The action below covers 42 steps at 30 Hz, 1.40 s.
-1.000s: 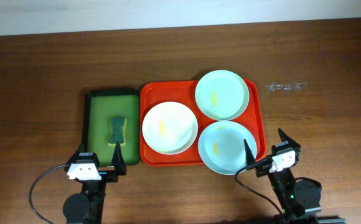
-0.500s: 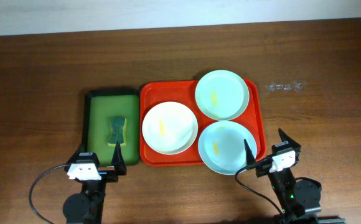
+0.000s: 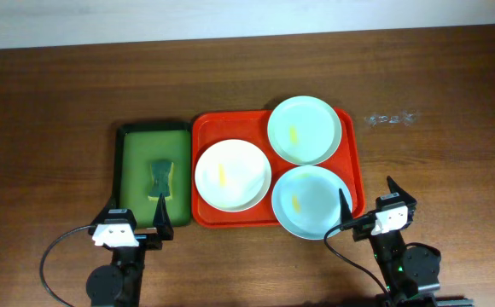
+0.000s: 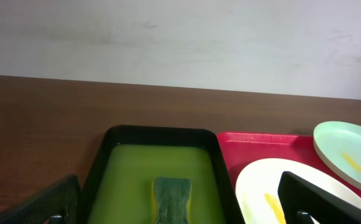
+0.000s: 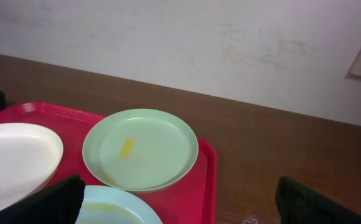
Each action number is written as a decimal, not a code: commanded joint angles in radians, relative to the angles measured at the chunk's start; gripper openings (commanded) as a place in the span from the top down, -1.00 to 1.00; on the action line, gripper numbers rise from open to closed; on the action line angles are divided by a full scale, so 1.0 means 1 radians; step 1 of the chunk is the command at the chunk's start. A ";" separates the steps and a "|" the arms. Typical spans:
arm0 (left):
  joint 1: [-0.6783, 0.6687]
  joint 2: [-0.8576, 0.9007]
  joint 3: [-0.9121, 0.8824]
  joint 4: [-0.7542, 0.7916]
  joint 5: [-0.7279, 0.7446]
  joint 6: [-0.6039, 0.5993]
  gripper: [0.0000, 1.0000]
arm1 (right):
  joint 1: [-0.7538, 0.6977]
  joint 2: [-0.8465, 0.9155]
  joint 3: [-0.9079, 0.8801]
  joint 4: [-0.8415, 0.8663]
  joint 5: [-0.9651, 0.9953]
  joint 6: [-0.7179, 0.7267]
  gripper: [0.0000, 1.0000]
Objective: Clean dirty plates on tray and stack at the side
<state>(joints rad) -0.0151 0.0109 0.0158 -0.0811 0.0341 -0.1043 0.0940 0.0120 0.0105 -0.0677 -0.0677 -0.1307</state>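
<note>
Left tool (image 3: 136, 205), right tool (image 3: 366, 189): raised; spread

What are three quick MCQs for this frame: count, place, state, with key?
1. Plates on the red tray: A) two B) three C) four
2. The sponge lies: A) in the green tray B) on the red tray C) on a plate
3. The left tool and right tool are: A) open, empty B) shut on a plate C) shut on the sponge
Key: 1 B, one white, two mint. 2 A, it sits inside the black rim. 3 A, each gapes wide, nothing held.
</note>
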 commanded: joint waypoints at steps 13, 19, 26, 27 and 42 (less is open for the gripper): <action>-0.004 -0.004 -0.006 -0.002 -0.004 0.016 -0.98 | -0.005 -0.004 -0.005 -0.005 0.016 0.004 -0.97; -0.004 -0.004 -0.006 -0.002 -0.004 0.016 -0.98 | -0.005 -0.004 -0.005 -0.005 0.016 0.004 -0.97; -0.004 -0.004 -0.006 -0.002 -0.004 0.016 -0.98 | -0.005 -0.004 -0.005 -0.005 0.016 0.004 -0.97; -0.004 -0.004 -0.006 -0.002 -0.004 0.016 -0.98 | -0.005 -0.004 -0.005 -0.005 0.016 0.004 -0.97; -0.004 -0.004 0.071 -0.014 0.019 0.015 -0.98 | -0.005 -0.004 0.024 -0.017 -0.013 0.133 -0.97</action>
<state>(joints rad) -0.0151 0.0109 0.0200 -0.0837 0.0345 -0.1043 0.0940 0.0120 0.0109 -0.0685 -0.0711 -0.0841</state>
